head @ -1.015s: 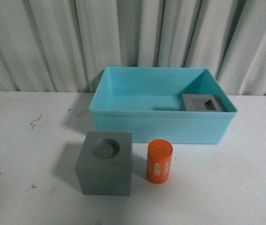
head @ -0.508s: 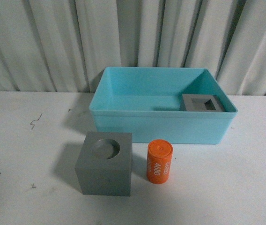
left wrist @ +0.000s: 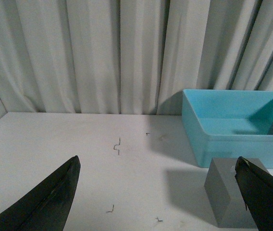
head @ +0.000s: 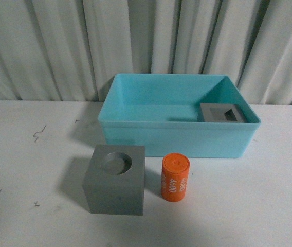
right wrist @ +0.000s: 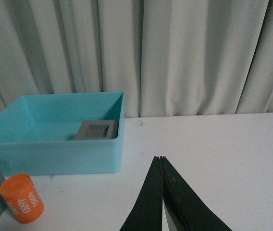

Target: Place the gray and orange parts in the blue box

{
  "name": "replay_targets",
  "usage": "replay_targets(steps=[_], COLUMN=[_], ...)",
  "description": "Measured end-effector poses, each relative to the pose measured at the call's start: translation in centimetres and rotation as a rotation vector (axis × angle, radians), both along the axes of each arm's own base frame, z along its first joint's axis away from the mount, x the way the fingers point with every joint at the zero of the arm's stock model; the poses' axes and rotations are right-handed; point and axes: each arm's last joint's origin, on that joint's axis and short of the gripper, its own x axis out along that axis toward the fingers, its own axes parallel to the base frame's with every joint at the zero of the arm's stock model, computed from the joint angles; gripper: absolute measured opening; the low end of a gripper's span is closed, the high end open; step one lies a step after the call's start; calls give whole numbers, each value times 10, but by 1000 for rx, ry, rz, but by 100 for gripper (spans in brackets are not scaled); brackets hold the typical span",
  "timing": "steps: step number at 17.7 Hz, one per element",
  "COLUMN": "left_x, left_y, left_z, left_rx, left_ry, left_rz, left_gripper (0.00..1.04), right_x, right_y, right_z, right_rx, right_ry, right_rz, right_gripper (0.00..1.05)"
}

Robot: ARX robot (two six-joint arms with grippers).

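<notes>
Left fingers (left wrist: 55,202) spread wide, right fingers (right wrist: 151,202) pressed together, both empty

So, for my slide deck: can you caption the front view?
Rectangular-hole gray cube sits inside the blue box; round-hole gray cube and orange cylinder stand on the table in front.

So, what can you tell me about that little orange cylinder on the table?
The small orange cylinder looks like matte plastic, with a flat round top and white digits, 4680, up its side. It stands upright on the white table, outside the light-blue plastic bin, before its near wall. The gray cube with a round hole sits beside it, a narrow gap between. Nothing grips it.
</notes>
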Motion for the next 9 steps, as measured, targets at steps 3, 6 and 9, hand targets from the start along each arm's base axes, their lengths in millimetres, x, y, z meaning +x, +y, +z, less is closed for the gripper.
replay_targets(steps=[3,6,9], left_x=[0,0,0], left_y=[0,0,0], left_z=[0,0,0], left_rx=[0,0,0], left_ry=[0,0,0], left_rz=[0,0,1], left_gripper=[98,98,98], right_x=[-1,-5,-19], right_y=[0,0,0], right_z=[1,1,-3], right_rx=[0,0,0], right_ry=[-7,-10,2], right_rz=[0,0,2], right_gripper=[2,2,2])
